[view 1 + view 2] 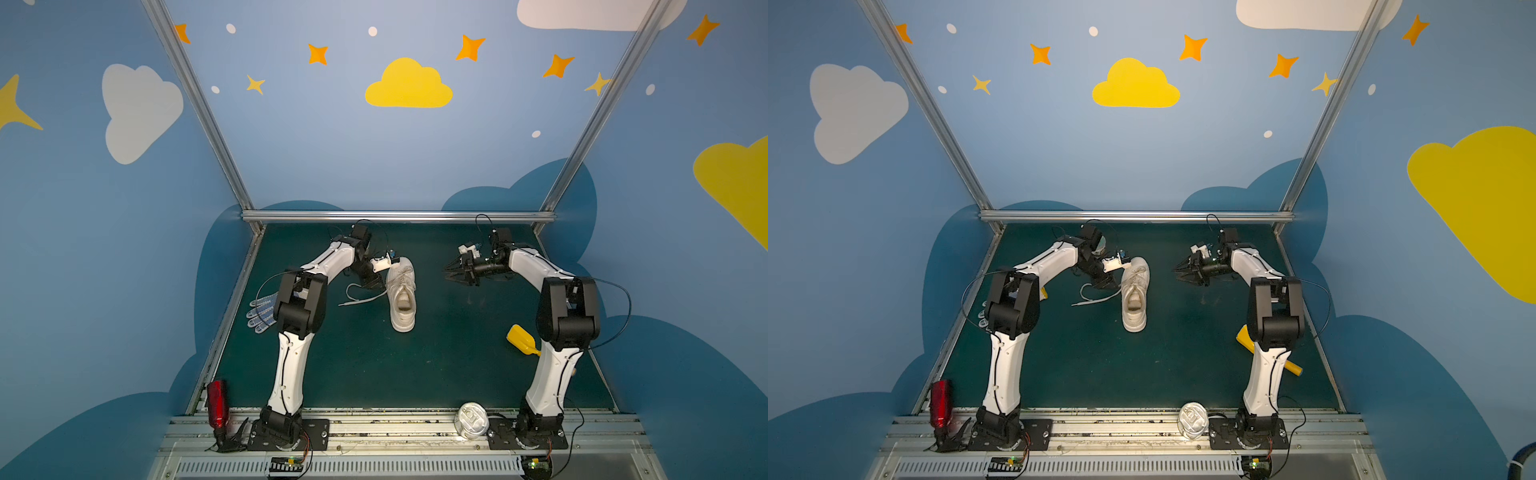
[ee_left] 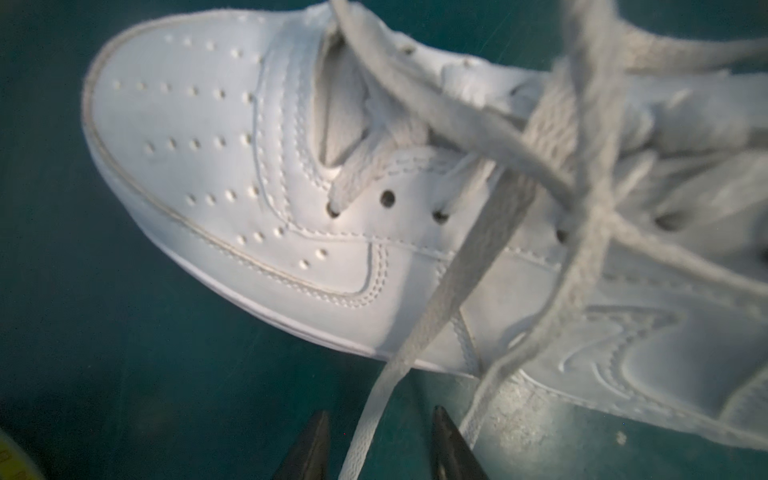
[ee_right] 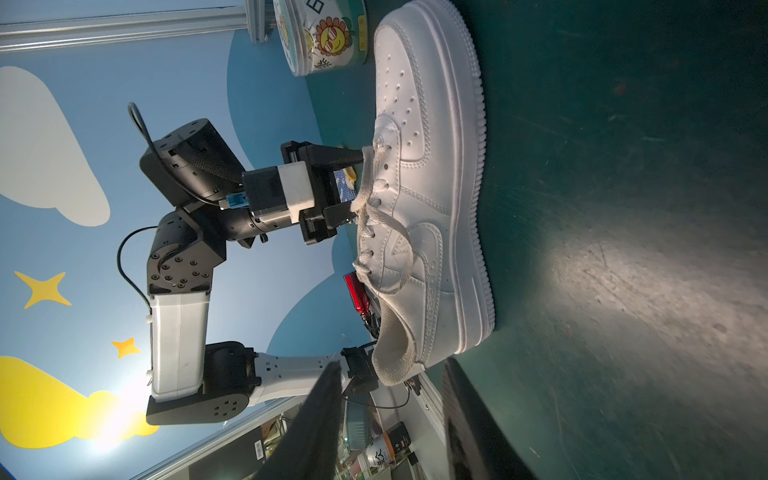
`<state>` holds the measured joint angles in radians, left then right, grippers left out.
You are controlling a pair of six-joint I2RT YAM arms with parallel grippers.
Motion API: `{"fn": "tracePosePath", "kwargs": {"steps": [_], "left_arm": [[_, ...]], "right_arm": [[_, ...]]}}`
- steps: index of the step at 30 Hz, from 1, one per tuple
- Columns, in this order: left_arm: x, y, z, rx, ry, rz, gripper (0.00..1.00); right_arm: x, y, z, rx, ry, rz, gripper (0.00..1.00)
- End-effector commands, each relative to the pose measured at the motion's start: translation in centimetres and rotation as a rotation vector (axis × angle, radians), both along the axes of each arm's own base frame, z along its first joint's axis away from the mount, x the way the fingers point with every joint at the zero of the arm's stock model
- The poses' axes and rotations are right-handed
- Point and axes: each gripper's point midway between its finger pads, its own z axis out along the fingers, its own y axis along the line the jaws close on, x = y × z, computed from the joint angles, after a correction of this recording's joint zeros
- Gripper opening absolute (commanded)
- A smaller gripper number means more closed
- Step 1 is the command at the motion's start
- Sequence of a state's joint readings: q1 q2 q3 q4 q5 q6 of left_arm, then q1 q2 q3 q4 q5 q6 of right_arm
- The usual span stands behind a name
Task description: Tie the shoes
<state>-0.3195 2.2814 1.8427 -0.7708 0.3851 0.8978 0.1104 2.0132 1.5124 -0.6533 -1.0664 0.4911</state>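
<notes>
Top views: shoe (image 1: 402, 295) lies mid mat (image 1: 374, 365), toe to the back. Left gripper (image 1: 372, 283) sits right by its loose lace (image 1: 360, 296). Right gripper (image 1: 452, 273) is open, holds nothing, well apart from shoe. Red bottle (image 1: 217, 402) and silver can (image 1: 471, 419) at front; can't tell what's inside.
L wrist: fingers (image 2: 320, 449) apart, lace runs between, not pinched.
R wrist: tub (image 3: 320, 37) w/ sunflower pic; words too cut off to read.
</notes>
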Motion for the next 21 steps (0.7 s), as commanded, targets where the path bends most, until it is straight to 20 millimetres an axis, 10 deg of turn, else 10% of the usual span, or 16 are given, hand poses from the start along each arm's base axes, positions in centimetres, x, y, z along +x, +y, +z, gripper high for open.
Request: {"fn": "tracePosePath", "kwargs": {"steps": [1,10,21], "left_arm": [[-0.7,-0.4,-1.3,0.006,0.036,-0.030,0.39],[-0.4,-0.4,-2.1,0.027,0.015,-0.030,0.22],[-0.6,-0.5,1.7,0.018,-0.103,-0.054,0.03]], "right_arm": [[-0.5,-0.3,1.6,0.006,-0.033,0.004,0.40],[-0.5,-0.5,2.0,0.009,-0.038,0.001,0.39],[-0.9,-0.4,1.9,0.010,-0.038,-0.007,0.38]]}}
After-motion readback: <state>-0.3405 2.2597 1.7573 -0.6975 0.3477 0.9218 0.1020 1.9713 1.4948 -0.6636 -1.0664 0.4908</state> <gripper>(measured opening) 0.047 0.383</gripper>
